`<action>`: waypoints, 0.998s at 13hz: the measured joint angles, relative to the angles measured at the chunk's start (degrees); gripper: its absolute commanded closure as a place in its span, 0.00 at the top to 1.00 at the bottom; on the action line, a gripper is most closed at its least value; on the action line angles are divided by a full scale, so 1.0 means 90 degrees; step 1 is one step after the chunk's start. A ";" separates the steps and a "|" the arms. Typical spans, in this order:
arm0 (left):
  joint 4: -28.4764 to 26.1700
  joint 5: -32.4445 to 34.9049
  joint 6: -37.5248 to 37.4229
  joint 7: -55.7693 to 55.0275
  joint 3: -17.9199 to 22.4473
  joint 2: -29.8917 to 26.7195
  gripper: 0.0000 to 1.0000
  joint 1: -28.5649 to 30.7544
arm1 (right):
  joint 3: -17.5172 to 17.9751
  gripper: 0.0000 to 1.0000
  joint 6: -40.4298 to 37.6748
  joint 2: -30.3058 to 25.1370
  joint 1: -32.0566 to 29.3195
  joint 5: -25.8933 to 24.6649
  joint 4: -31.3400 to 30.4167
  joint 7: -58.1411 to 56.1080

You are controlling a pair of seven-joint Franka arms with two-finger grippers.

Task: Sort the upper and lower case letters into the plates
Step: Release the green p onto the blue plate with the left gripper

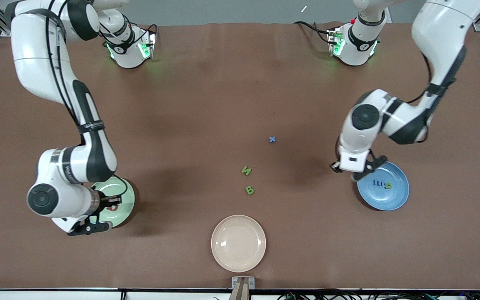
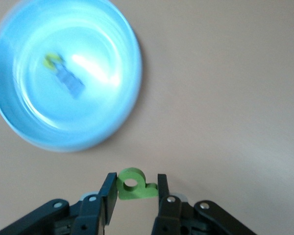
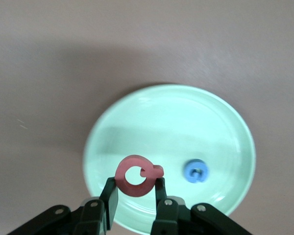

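My right gripper (image 1: 113, 204) (image 3: 134, 188) hangs over the mint green plate (image 1: 126, 196) (image 3: 171, 122), shut on a pink Q (image 3: 137, 175). A blue G (image 3: 195, 171) lies in that plate. My left gripper (image 1: 361, 173) (image 2: 134, 188) is shut on a green p (image 2: 134, 185), above the table just beside the blue plate (image 1: 398, 200) (image 2: 19, 122). That plate holds a blue m (image 1: 377, 183) (image 2: 71, 83) and a green letter (image 1: 388, 186) (image 2: 51, 59). On the table near the middle lie a blue x (image 1: 272, 139), a green N (image 1: 246, 170) and a green B (image 1: 249, 190).
A cream-beige plate (image 1: 238, 243) sits with nothing in it near the table edge closest to the front camera, nearer than the green B. Both arm bases stand along the edge farthest from the camera.
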 measured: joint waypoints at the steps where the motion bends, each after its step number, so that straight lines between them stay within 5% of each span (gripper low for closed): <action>1: 0.0017 0.0000 0.0001 0.0686 0.0010 0.0010 0.04 0.0415 | 0.0007 0.53 0.0002 0.0012 -0.0077 0.0001 -0.0085 -0.0135; 2: 0.0050 0.0000 0.0011 0.1339 0.0019 0.0050 0.09 0.0821 | 0.0013 0.73 0.0015 0.0025 -0.0095 0.0002 -0.0140 -0.0163; 3: 0.0106 0.0000 0.0024 0.1853 0.0028 0.0136 0.18 0.1162 | 0.0039 0.75 0.0025 0.0032 -0.0090 0.0003 -0.0171 -0.0163; 5: 0.0261 0.0000 0.0037 0.2323 0.0032 0.0449 0.62 0.1547 | 0.0091 0.76 0.0030 0.0031 -0.0054 0.0008 -0.0184 -0.0158; 7: 0.0396 0.0000 0.0043 0.2370 0.0027 0.0753 0.86 0.1599 | 0.0136 0.76 0.0036 0.0030 0.0005 0.0024 -0.0184 -0.0016; 9: 0.0444 0.0000 0.0041 0.2370 -0.0030 0.0809 0.91 0.1563 | 0.0207 0.76 0.0042 0.0028 0.0209 0.0048 -0.0181 0.0755; 13: 0.0473 -0.0166 -0.0183 0.2254 -0.0840 0.0798 0.81 0.1538 | 0.0252 0.77 0.0255 0.0025 0.1333 0.0707 -0.0173 0.2898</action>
